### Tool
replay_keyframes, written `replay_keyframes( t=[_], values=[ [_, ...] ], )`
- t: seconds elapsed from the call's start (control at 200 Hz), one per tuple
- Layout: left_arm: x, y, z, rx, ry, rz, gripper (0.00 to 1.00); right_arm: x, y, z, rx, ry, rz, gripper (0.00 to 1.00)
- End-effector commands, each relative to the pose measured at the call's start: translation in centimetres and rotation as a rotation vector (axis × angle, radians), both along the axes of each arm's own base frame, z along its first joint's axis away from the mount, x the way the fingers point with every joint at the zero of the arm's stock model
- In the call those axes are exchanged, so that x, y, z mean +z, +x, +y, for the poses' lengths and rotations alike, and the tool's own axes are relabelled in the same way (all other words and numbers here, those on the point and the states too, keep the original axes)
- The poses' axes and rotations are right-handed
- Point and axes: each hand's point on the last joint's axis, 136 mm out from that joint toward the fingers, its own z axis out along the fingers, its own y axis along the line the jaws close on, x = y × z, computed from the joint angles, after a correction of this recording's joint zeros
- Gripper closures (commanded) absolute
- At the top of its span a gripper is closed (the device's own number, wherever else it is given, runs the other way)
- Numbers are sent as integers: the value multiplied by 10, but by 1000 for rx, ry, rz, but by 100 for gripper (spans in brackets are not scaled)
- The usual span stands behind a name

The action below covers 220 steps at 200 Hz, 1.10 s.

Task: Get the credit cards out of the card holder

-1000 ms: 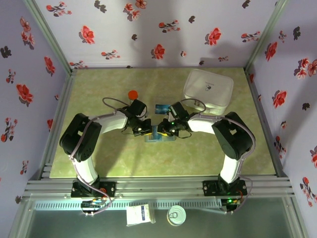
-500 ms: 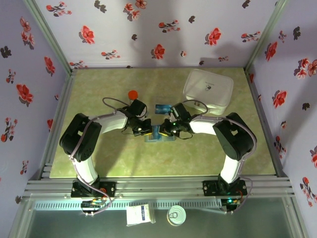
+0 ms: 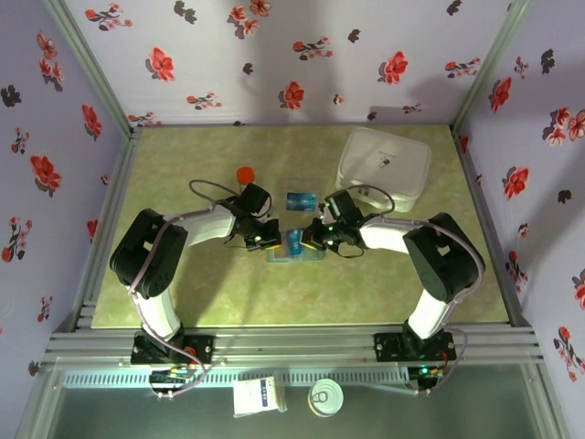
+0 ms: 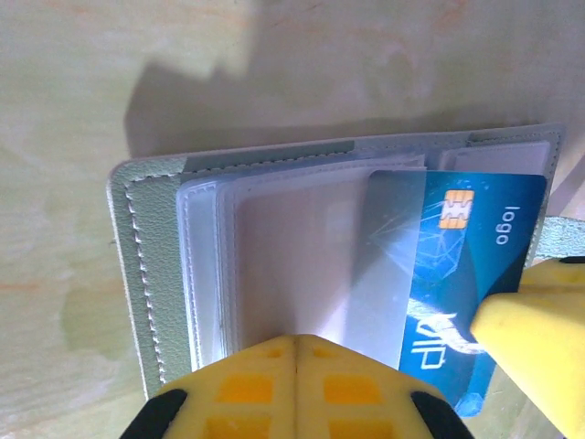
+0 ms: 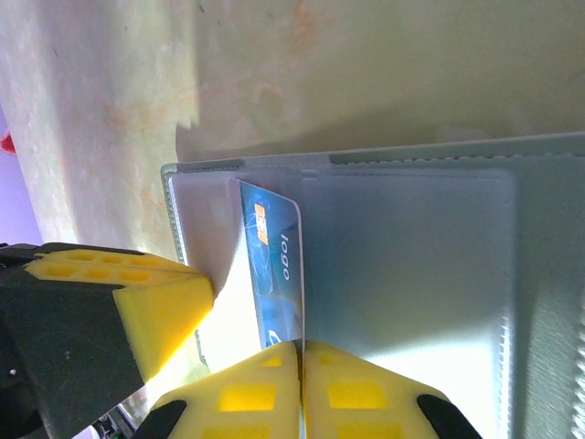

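The card holder (image 4: 146, 274) lies open near the middle of the table (image 3: 183, 302), between the two grippers: a flat grey-green wallet with a stitched edge and glossy clear sleeves inside. At far left stand lilac walls (image 3: 55, 110) printed with red and dark flowers; the tabletop is mottled yellow-green. A small red round thing (image 3: 244, 174) sits left of centre, farther back. The left gripper (image 4: 297, 352), yellow pads pressed together, rests on the holder's left panel. A blue credit card (image 4: 457, 265) with a gold chip sticks halfway out of a sleeve, and the right gripper (image 5: 301, 361) is clamped on its edge. A second teal card (image 3: 300, 199) lies loose just beyond. A rounded white lidded box (image 3: 384, 167) sits far right.
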Motion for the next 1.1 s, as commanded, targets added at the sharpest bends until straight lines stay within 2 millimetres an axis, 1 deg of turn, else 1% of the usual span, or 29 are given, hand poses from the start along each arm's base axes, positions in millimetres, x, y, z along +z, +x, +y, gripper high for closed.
replay_keyframes(
  t=[0.0, 0.18, 0.295, 0.49, 0.65, 0.75, 0.88, 0.995, 1.095],
  values=[
    [-6, -8, 10, -7, 53, 12, 100, -1, -4, -18, -2, -82, -1, 91],
    [-7, -8, 10, -7, 50, 11, 100, 1, -5, -26, 32, -156, -3, 91],
    [-6, -8, 9, -8, 46, 11, 100, 3, -6, -27, 45, -191, -4, 91],
    [-7, -8, 9, -7, 40, 11, 100, 7, -4, -18, 70, -219, -19, 90],
    [-7, -8, 8, -8, 39, 12, 100, 9, -4, -10, 78, -232, -24, 86],
    [-5, -8, 8, -9, 37, 9, 100, 11, -1, -6, 73, -226, -27, 85],
    [-5, -8, 9, -8, 38, 10, 100, 14, 3, -5, 63, -229, -36, 85],
    [-4, -8, 10, -6, 38, 8, 100, 16, 5, -5, 57, -232, -46, 87],
    [-3, -8, 9, -6, 37, 5, 100, 14, 4, -6, 57, -238, -40, 89]
  ],
)
